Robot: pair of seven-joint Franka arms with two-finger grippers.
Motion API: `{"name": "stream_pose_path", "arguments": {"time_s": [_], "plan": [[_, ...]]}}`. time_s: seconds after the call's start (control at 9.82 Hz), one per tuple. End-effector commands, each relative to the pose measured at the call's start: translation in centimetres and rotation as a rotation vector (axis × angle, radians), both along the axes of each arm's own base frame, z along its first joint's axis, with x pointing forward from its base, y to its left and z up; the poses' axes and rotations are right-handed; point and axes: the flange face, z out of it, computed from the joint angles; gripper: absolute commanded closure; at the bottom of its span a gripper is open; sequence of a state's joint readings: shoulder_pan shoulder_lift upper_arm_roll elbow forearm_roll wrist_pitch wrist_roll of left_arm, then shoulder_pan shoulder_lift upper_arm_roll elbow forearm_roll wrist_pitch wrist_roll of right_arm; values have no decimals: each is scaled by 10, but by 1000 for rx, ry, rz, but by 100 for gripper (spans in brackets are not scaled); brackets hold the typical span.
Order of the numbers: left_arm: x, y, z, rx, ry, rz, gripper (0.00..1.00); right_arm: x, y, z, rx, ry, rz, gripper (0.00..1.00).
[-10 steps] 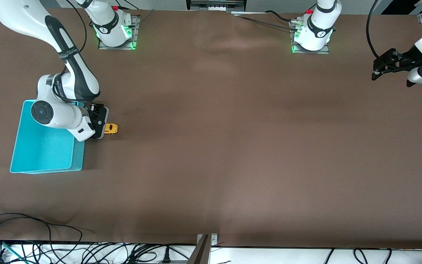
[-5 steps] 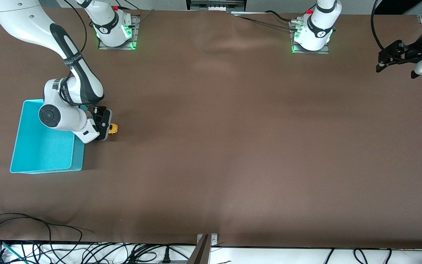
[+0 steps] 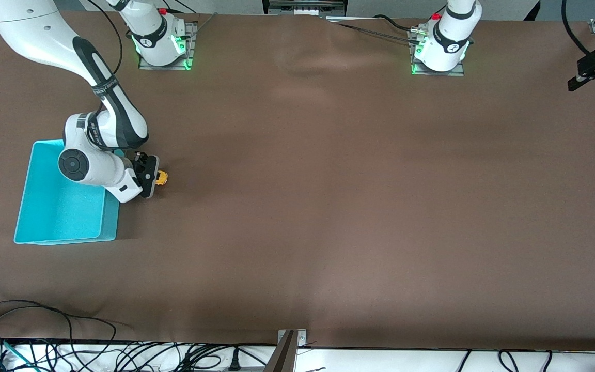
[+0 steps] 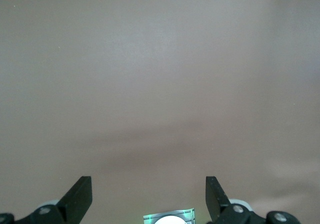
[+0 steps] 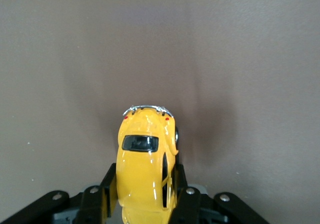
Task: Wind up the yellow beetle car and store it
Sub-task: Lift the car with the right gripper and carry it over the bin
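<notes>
Right wrist view: right gripper (image 5: 146, 194) pinches yellow beetle car (image 5: 145, 161) flanks beside turquoise bin (image 3: 62, 206); light, rigid, probably slippery; left gripper (image 4: 148, 199) spread, waiting

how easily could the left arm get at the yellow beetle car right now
Probably not easily. The left gripper hangs open at the left arm's end of the table, while the yellow beetle car sits beside the turquoise bin at the right arm's end, already clamped in the right gripper.

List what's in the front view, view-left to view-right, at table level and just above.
turquoise bin → right gripper, shut on the yellow beetle car → bare brown table → left gripper, open, waiting at the table's edge.
</notes>
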State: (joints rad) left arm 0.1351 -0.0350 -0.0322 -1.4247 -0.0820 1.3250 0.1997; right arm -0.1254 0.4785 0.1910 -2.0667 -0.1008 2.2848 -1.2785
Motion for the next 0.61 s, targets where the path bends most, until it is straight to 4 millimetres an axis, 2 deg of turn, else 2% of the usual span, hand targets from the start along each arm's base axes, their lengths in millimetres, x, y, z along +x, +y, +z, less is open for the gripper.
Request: {"name": "stream_pose_path", "arguments": {"time_s": [0.0,0.2,0.51], "plan": [[-1,-1,2,-20,11,-19,0,9,0,1,-4,-13,31,100],[-1,-2,5,-19,3,-33,0,21,0,20,-10,-16,29,100],[14,-15,-10,-3,17,-43,0,55,-9,85,-32,77,14,100]]}}
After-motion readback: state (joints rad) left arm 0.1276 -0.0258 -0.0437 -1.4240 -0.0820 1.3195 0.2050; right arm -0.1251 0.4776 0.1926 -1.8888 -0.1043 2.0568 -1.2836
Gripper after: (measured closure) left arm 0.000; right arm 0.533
